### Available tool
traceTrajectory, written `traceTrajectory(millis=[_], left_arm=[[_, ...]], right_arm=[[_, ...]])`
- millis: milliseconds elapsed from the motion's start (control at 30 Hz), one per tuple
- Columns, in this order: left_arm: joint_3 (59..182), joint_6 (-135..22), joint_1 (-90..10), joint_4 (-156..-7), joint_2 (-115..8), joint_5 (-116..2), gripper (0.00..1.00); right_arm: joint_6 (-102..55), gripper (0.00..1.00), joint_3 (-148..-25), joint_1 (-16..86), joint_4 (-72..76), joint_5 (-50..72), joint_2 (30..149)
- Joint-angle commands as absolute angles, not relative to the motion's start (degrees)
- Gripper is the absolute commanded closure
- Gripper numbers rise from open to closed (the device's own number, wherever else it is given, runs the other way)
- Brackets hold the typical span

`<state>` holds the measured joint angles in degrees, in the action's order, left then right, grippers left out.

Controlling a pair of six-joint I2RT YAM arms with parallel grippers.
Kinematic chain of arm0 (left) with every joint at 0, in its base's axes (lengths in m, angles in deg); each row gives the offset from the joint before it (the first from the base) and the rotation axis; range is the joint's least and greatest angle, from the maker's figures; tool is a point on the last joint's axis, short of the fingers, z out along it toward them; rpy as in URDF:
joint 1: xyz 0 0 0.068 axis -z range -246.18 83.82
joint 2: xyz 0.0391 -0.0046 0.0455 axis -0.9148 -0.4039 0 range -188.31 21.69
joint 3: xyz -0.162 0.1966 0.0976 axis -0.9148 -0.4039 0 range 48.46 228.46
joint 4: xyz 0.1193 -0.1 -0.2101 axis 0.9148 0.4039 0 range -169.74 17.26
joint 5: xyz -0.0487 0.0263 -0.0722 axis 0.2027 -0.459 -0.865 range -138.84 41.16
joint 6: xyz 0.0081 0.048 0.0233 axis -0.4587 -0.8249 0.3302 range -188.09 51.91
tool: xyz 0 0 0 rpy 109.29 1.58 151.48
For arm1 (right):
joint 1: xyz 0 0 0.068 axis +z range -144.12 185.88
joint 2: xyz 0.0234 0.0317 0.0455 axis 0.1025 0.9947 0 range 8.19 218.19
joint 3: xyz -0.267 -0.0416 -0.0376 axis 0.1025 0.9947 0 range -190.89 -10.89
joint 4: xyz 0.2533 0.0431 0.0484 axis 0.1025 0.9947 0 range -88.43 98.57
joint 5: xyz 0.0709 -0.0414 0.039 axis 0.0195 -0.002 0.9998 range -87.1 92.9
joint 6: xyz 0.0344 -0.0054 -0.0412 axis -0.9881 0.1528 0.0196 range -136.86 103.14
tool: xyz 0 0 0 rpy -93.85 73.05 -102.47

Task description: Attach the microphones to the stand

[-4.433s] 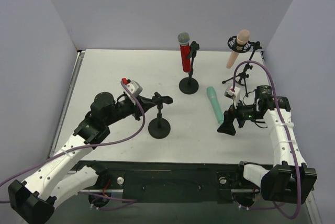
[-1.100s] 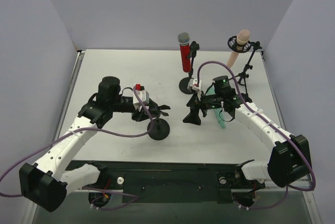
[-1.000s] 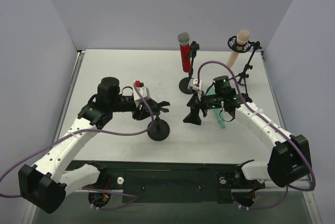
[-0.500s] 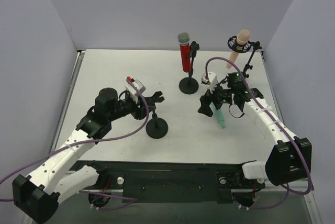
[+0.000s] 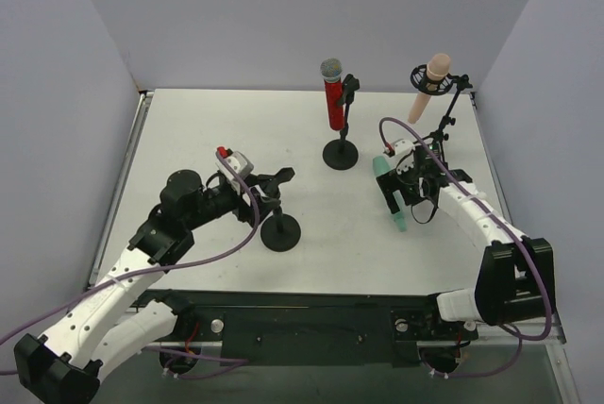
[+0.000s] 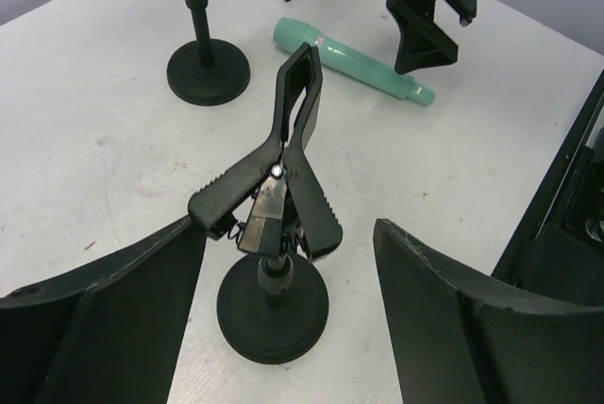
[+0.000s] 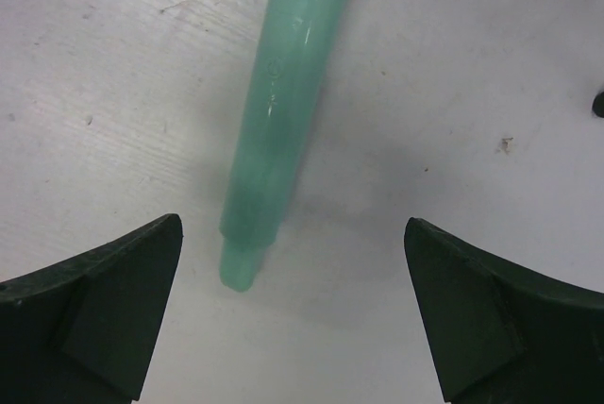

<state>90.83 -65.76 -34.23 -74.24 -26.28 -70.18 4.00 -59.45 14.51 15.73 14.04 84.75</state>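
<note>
My right gripper [image 7: 293, 229] hovers with jaws spread wide over the mint green microphone [image 7: 288, 111], its tail end flat on the table [image 7: 491, 64] between my fingers [image 7: 104, 300] (touching neither), while my left gripper [image 6: 288, 234], likewise released, straddles the clip stand [image 6: 297, 102] left of that microphone.
</note>
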Motion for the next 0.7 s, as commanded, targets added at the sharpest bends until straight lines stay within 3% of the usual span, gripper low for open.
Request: traceTrajectory(millis=[0,333,667], left_arm=[[90.83,-66.33,-34.09,-77.19,-23.41,-70.72,0.17],[84.59,-69.14,-34.18,-78.86,-12.34,-62.82,0.11],[83.09,-69.58,-34.45,-80.18,-10.84,-62.28,0.10]], right_arm=[[-3.23,0.04,-59.84,14.58,13.17,6.77,89.13],[-8.51,0.21,-64.68,14.32,16.25,8.44,99.60],[-10.18,0.41,-66.96,13.44,19.94,12.48,105.92]])
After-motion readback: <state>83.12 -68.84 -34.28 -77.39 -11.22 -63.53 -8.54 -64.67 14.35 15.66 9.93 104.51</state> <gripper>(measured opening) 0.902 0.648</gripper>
